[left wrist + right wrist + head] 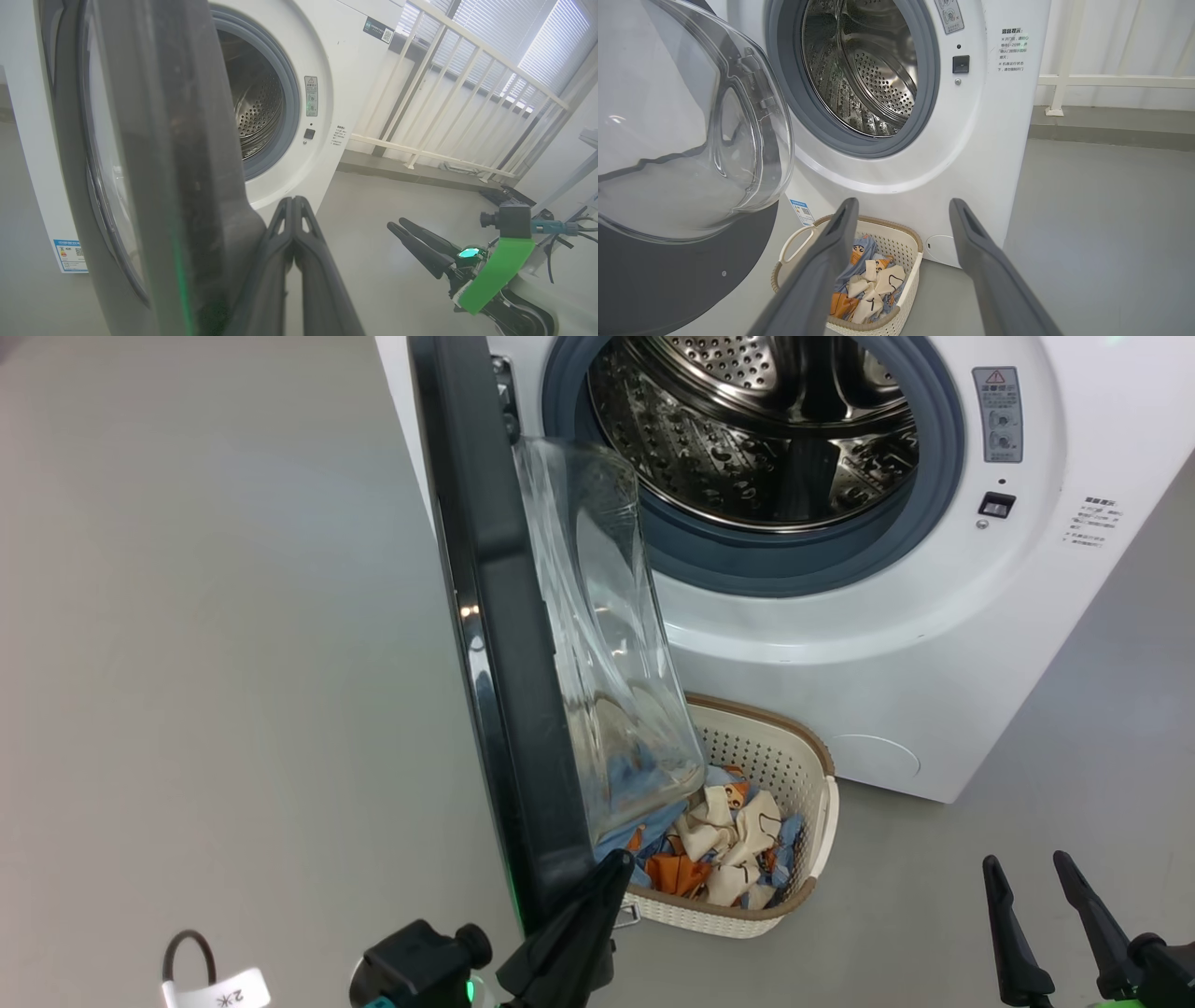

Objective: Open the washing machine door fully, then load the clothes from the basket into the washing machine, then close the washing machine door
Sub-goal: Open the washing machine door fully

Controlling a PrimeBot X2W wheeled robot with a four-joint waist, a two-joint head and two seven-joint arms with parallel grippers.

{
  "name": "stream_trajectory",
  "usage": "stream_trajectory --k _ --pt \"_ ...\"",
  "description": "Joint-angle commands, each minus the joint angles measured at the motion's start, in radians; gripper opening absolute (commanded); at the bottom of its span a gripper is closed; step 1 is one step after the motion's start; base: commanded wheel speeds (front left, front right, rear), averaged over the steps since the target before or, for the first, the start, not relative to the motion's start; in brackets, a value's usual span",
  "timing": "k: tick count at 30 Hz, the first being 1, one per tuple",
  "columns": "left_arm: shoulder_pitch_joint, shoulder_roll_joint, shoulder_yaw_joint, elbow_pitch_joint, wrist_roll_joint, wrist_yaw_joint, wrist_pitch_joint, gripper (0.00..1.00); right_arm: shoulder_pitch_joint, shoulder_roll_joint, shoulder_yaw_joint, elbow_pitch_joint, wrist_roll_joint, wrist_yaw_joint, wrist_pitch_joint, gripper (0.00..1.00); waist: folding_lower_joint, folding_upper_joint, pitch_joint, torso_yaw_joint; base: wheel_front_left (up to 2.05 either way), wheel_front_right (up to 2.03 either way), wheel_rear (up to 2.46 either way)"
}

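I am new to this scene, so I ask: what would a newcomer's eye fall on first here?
The washing machine door, open, with black rim and bulging glass, stands in the middle of the head view, left of the shiny steel drum. Below it on the floor stands the basket of blue, cream and orange clothes. The left gripper, fingers shut together, sits at the door's lower edge.

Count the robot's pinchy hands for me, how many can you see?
2. The left gripper, shut, is by the washing machine door's bottom rim; the right gripper, open, hangs over floor right of the basket.
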Motion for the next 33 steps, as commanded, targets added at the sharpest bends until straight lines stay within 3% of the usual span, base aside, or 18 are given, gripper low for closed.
stream_trajectory --k 1,33 --pt "-0.041 0.011 0.058 -0.005 0.016 0.029 -0.003 0.0 -0.035 -0.016 0.024 -0.02 0.0 0.009 -0.012 1.0 0.0 0.0 0.002 0.003 0.0 0.0 0.0" --pt "-0.037 0.042 0.11 0.004 0.033 0.096 0.002 0.0 -0.037 -0.021 0.029 -0.016 0.0 0.009 -0.012 1.0 0.0 0.0 0.021 0.123 0.0 0.0 0.0"
